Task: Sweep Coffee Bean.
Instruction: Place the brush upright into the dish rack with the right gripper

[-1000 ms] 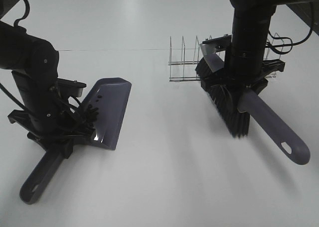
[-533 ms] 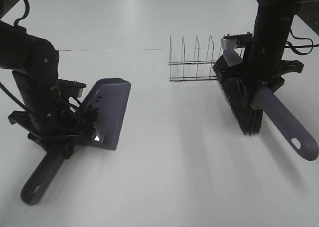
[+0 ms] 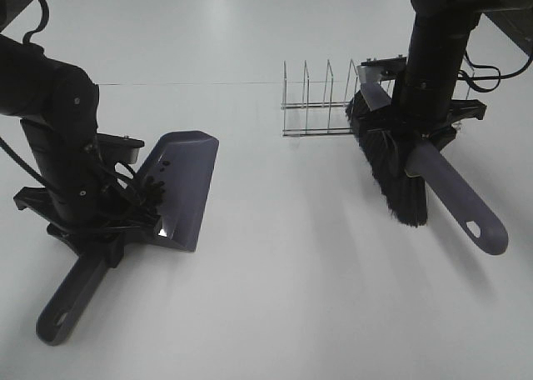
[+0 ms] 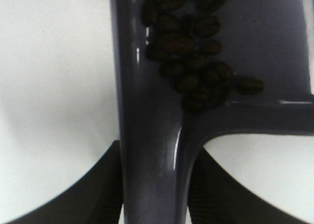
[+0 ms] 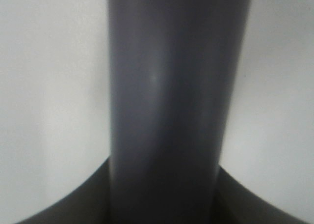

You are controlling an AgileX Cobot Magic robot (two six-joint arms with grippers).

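The grey-purple dustpan (image 3: 179,184) lies at the left of the table. My left gripper (image 3: 93,234) is shut on its handle (image 4: 152,150). The coffee beans (image 4: 189,47) lie in a cluster inside the pan near the handle; a few show as dark specks in the high view (image 3: 156,187). My right gripper (image 3: 416,142) is shut on the grey handle (image 5: 167,101) of the brush (image 3: 391,176), whose black bristles hang at the right, next to the wire rack. I cannot tell whether the bristles touch the table.
A clear wire rack (image 3: 329,101) stands at the back, just left of the brush. The white table (image 3: 283,255) spreads between dustpan and brush. Cables trail behind the right arm at the far right edge.
My right arm swung the brush to the right and then a little back to the left, beside the rack. The left arm and dustpan have stayed put.
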